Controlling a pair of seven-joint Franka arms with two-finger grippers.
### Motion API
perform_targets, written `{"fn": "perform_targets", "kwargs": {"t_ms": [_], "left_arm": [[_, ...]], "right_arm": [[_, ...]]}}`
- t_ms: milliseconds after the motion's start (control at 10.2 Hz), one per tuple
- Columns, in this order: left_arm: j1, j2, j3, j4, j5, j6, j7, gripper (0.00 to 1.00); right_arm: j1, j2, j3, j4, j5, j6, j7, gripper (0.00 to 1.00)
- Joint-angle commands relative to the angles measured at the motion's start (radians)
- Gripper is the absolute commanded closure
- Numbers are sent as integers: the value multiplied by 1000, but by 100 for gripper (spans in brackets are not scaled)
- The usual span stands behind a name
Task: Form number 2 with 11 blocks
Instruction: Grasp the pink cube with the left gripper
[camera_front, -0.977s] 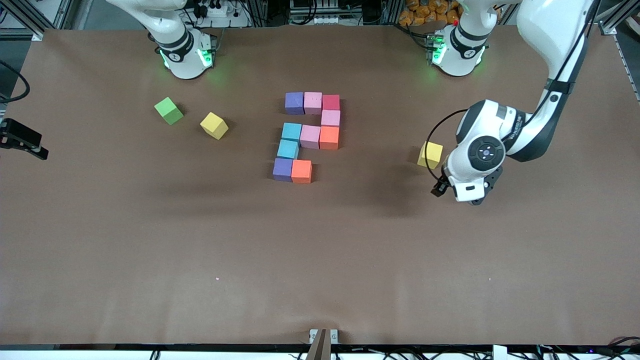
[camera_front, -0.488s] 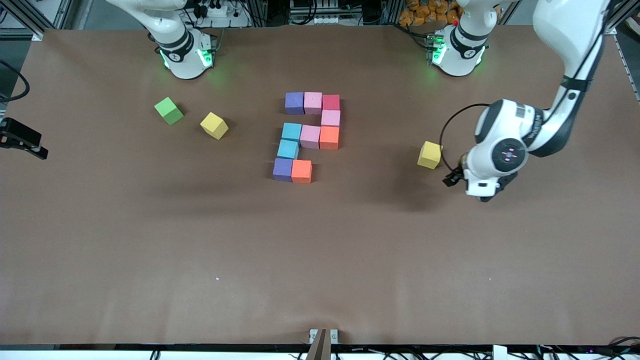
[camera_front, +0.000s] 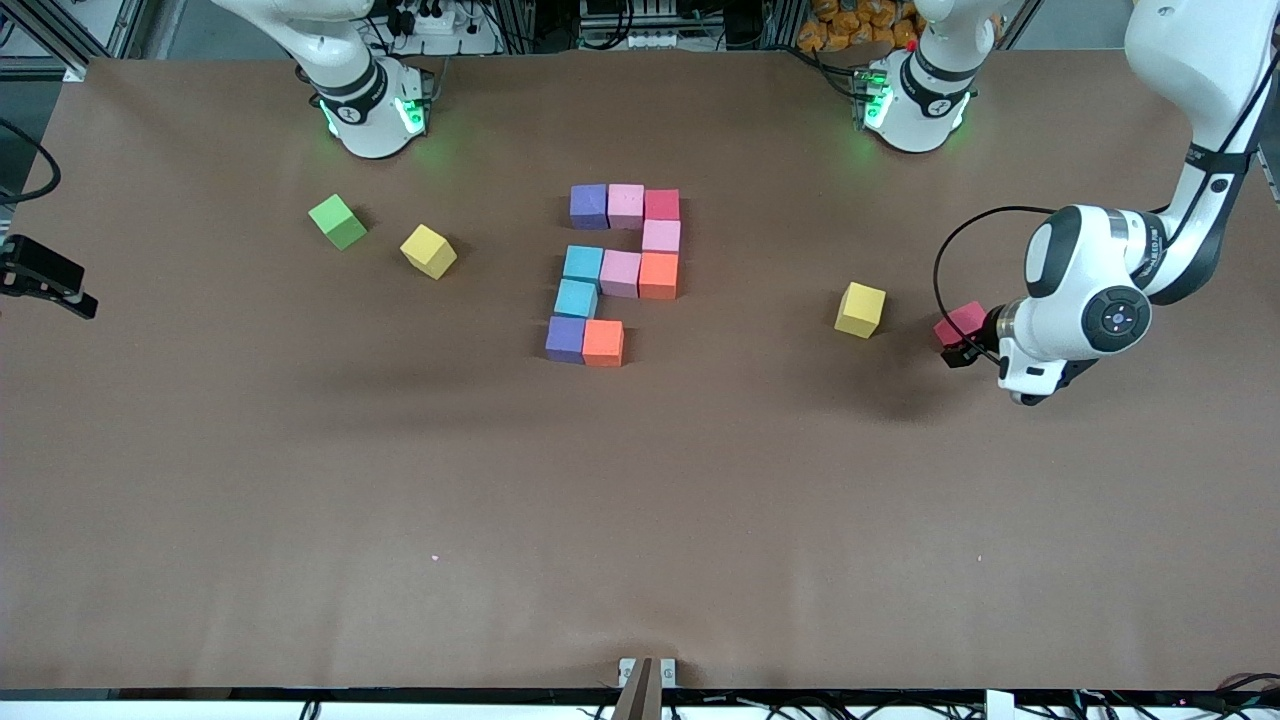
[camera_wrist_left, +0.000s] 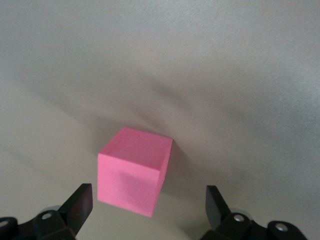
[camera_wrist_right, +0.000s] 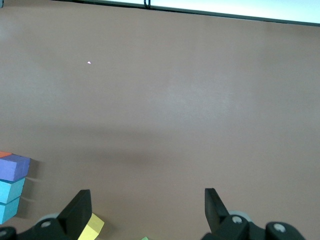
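Note:
Ten blocks lie together in the middle of the table: purple (camera_front: 589, 205), pink (camera_front: 626, 205) and red (camera_front: 662, 204) in the row nearest the bases, then pink (camera_front: 661, 236), orange (camera_front: 658, 275), pink (camera_front: 620, 272), blue (camera_front: 583, 264), blue (camera_front: 575, 298), purple (camera_front: 565, 338) and orange (camera_front: 603, 342). A loose red block (camera_front: 962, 322) lies toward the left arm's end. My left gripper (camera_front: 1015, 372) hovers beside it, open and empty. In the left wrist view the block (camera_wrist_left: 134, 169) looks pink and sits just ahead of the open gripper (camera_wrist_left: 147, 195). My right gripper (camera_wrist_right: 145, 200) is open and empty, held high.
A yellow cube (camera_front: 860, 309) lies between the formation and the red block. A second yellow cube (camera_front: 428, 250) and a green cube (camera_front: 338, 221) lie toward the right arm's end. The right arm waits near its base.
My left arm has swung toward its own end of the table, past the yellow cube, and the red block it was covering now shows. Nothing else moved.

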Motion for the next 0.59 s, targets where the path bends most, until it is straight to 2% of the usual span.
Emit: {"fn": "perform_targets", "kwargs": {"t_ms": [0,488], "left_arm": [[39,-27,-13,-85,8,122,53,0],[86,-10,-11,-108,59,155,105,0]], "right_arm": [[-12,-11,8,4,13,-6,7,0],[-12,-9,8,4,11,-7,7,0]]}}
